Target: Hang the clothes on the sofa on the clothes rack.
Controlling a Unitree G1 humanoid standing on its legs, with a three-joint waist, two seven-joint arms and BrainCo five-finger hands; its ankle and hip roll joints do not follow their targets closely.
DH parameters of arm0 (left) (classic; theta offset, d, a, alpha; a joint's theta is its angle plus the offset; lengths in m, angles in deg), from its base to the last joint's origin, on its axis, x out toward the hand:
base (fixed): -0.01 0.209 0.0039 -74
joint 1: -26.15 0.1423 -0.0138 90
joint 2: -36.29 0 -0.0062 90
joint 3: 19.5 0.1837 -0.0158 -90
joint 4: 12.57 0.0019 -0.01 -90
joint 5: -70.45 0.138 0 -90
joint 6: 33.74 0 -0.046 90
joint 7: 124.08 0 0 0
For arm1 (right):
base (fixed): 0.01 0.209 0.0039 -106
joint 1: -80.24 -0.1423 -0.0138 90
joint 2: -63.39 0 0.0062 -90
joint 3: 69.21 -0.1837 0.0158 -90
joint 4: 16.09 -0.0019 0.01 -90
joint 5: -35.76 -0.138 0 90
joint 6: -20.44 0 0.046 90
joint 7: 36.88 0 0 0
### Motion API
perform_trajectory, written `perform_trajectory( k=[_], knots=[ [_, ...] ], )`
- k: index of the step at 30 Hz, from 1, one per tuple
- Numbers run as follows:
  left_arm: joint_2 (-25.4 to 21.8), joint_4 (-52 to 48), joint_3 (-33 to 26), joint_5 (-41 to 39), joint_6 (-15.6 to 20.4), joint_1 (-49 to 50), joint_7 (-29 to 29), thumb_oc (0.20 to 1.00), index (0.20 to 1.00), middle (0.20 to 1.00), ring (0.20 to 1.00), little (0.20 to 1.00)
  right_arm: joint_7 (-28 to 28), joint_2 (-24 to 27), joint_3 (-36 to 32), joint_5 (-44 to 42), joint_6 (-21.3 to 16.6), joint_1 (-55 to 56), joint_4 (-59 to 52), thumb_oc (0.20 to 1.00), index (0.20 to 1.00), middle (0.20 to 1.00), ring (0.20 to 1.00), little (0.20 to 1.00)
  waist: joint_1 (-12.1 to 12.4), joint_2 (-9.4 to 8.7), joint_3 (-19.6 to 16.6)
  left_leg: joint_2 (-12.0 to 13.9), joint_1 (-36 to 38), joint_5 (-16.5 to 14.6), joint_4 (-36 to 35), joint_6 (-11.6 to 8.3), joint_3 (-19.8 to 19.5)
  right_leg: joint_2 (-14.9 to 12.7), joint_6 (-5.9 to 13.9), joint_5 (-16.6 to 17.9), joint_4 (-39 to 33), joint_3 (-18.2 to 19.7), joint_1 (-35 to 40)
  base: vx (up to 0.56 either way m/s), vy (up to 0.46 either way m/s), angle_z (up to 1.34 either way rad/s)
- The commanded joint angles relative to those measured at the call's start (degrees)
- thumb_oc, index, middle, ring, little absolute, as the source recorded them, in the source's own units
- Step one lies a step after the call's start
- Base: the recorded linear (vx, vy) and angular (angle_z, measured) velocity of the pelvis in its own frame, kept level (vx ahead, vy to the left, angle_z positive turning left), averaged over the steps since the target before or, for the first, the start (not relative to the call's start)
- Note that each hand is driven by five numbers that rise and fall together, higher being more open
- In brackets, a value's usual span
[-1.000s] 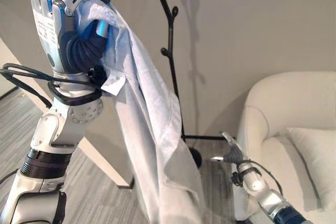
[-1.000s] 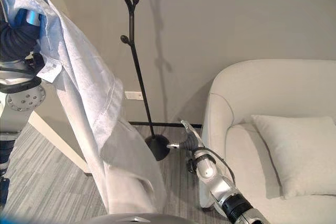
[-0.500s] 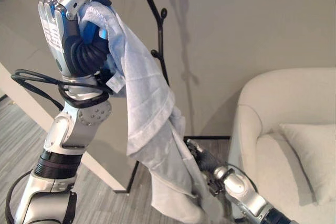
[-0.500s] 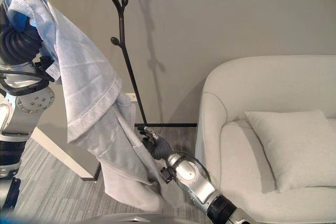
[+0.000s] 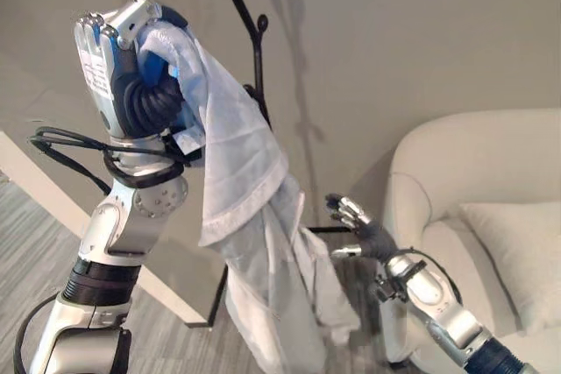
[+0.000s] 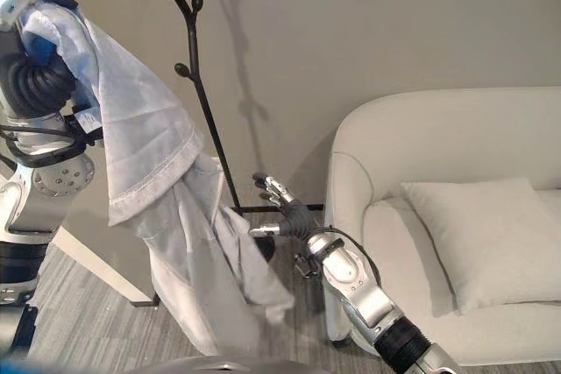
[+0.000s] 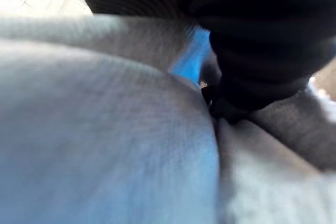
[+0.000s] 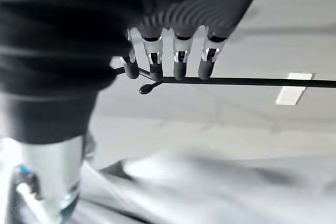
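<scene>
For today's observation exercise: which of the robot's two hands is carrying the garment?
The left hand, raised high beside the clothes rack, with the pale garment draped from its curled fingers. The right hand is low, open and empty.

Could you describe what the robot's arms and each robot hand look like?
Both arms are silver-grey metal with black bands at the joints. The left robot hand has a silver back, a dark ribbed wrist cover and blue inside the palm. The right robot hand has a dark ribbed cover and silver fingers with dark tips.

I see thin matt woven cloth garment (image 5: 237, 155), matt black metal rack (image 6: 197, 85), soft matt fabric sofa (image 6: 456, 137).
</scene>
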Motion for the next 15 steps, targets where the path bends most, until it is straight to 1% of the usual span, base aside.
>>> perform_trajectory(
  k=[1,4,5,9,11,15],
  knots=[
    [-0.4,4.6,-2.0,-3.8,-0.7,-2.1,0.5,0.2,0.2,0.2,0.2,0.2,-0.9,-1.8,-0.5,2.7,-3.7,0.8,-4.6,1.0,1.0,1.0,1.0,1.0,0.5,-2.36,-3.7,-1.9,-1.2,-1.8,0.2,-0.75,0.7,-0.9,4.69,2.7,-3.1,-0.3,-1.8,0.0,-0.007,-0.06],
    [-0.8,4.7,-2.0,-3.7,-0.8,-2.6,0.7,0.2,0.2,0.2,0.2,0.2,-0.8,-2.3,0.2,2.8,-3.7,0.4,-3.8,1.0,1.0,1.0,1.0,1.0,0.5,-2.36,-3.7,-1.9,-1.2,-1.8,0.2,-0.72,0.6,-0.9,4.63,2.7,-3.1,-0.2,-1.7,0.0,-0.012,-0.05],
    [-1.7,4.9,-1.6,-3.5,-1.0,-4.0,1.1,0.2,0.2,0.2,0.2,0.2,-0.5,-3.3,2.0,3.1,-3.4,-0.5,-1.4,1.0,1.0,1.0,1.0,1.0,0.7,-2.17,-3.9,-1.9,-1.1,-1.9,0.2,-0.71,0.5,-0.8,4.59,2.6,-3.1,-0.3,-1.5,0.0,-0.011,-0.06],
    [-3.3,6.0,-1.0,-3.8,-1.2,-6.1,1.4,0.2,0.2,0.2,0.2,0.2,-0.2,-4.9,4.3,4.3,-3.3,-1.6,2.5,1.0,1.0,1.0,1.0,1.0,0.8,-1.97,-4.0,-1.9,-1.0,-1.9,0.2,-0.71,0.3,-0.8,4.58,2.5,-3.1,-0.4,-1.6,0.01,-0.007,-0.04],
    [-5.2,8.4,0.0,-4.1,-1.6,-8.9,1.6,0.2,0.2,0.2,0.2,0.2,0.7,-5.1,6.7,6.4,-2.9,-2.3,4.9,1.0,1.0,1.0,1.0,1.0,0.7,-1.56,-4.0,-1.8,-0.9,-1.9,0.2,-0.79,0.2,-0.8,4.64,2.4,-3.1,-0.6,-1.6,0.0,0.002,0.03],
    [-8.7,11.4,2.1,-3.5,-2.1,-12.9,1.8,0.2,0.2,0.2,0.2,0.2,2.2,-4.7,9.8,10.0,-3.0,-3.1,6.1,1.0,1.0,1.0,1.0,1.0,0.4,-1.17,-4.1,-1.8,-0.9,-1.9,0.2,-0.92,0.2,-1.0,4.74,2.3,-3.1,-0.7,-1.7,0.0,0.001,0.01]
  ],
)
